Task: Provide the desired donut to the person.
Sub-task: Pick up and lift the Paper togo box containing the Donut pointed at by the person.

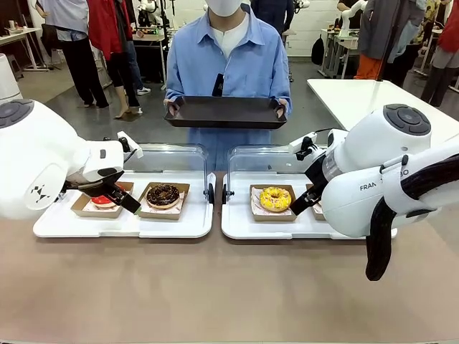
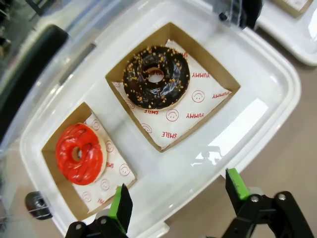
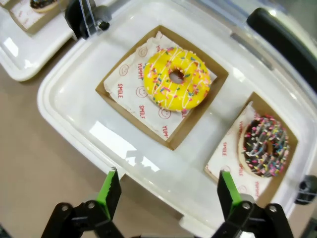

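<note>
Just past the tan table point(image 1: 215, 287) lie grey floor point(image 1: 301, 107) and a white desk point(image 1: 373, 97).

Front camera: fixed, robot's side, facing across tan table point(image 1: 215, 287) to person in light blue shirt point(image 1: 229, 61). Wrist cameras: close, steeply downward. Left over left white plastic tray point(image 2: 267, 64), right over right white plastic tray point(image 3: 64, 94). Front view shares both trays.

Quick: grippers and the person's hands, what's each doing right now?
Left gripper: open, empty.
Right gripper: open, empty.
Person's hands: both holding a dark tray.
</note>
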Robot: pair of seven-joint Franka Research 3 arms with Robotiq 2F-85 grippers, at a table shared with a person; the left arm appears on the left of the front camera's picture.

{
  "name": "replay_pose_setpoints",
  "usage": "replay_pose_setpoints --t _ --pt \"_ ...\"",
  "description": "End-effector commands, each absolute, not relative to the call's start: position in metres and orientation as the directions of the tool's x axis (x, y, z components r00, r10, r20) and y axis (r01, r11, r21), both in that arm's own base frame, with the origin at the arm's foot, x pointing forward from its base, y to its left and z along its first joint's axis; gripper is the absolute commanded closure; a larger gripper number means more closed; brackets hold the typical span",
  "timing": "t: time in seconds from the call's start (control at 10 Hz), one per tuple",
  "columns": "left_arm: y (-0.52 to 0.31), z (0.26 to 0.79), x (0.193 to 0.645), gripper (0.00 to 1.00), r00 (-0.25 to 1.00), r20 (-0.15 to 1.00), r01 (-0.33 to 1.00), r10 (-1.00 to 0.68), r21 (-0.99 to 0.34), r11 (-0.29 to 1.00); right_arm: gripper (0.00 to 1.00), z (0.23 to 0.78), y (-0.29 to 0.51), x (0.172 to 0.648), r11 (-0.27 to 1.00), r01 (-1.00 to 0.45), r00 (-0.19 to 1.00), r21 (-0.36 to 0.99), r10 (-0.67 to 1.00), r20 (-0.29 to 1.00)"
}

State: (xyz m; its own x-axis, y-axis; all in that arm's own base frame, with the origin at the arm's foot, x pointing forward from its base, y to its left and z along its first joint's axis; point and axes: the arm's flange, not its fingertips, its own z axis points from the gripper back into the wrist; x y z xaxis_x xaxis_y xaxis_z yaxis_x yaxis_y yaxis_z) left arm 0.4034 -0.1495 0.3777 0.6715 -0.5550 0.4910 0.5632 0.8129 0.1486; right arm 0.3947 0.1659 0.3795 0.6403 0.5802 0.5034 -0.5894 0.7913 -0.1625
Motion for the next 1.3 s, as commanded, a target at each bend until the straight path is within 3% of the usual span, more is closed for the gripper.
replay_pose_setpoints --t 0.0,0.4,0.6,0.8,0.9,1.2 --pt "-0.152 0.429 0.392 0.00 0.656 0.468 0.576 -0.592 0.198 0.793 0.00 0.427 0.167 0.379 0.763 -0.607 0.652 -0.221 0.638 0.410" --pt "-0.144 0.507 0.329 0.00 0.600 0.453 0.636 -0.659 0.228 0.737 0.00 0.501 0.160 0.312 0.722 -0.639 0.640 -0.266 0.691 0.338" --pt "-0.121 0.526 0.292 0.00 0.562 0.456 0.646 -0.690 0.280 0.711 0.00 0.517 0.150 0.272 0.721 -0.624 0.621 -0.302 0.691 0.368" --pt "-0.110 0.525 0.266 0.00 0.543 0.489 0.632 -0.683 0.298 0.715 0.00 0.519 0.136 0.262 0.754 -0.580 0.623 -0.307 0.654 0.429" --pt "-0.135 0.553 0.308 0.00 0.579 0.469 0.632 -0.667 0.259 0.731 0.00 0.540 0.154 0.284 0.721 -0.627 0.619 -0.295 0.691 0.373" --pt "-0.135 0.553 0.308 0.00 0.579 0.469 0.632 -0.667 0.259 0.731 0.00 0.540 0.154 0.284 0.721 -0.627 0.619 -0.295 0.691 0.373"
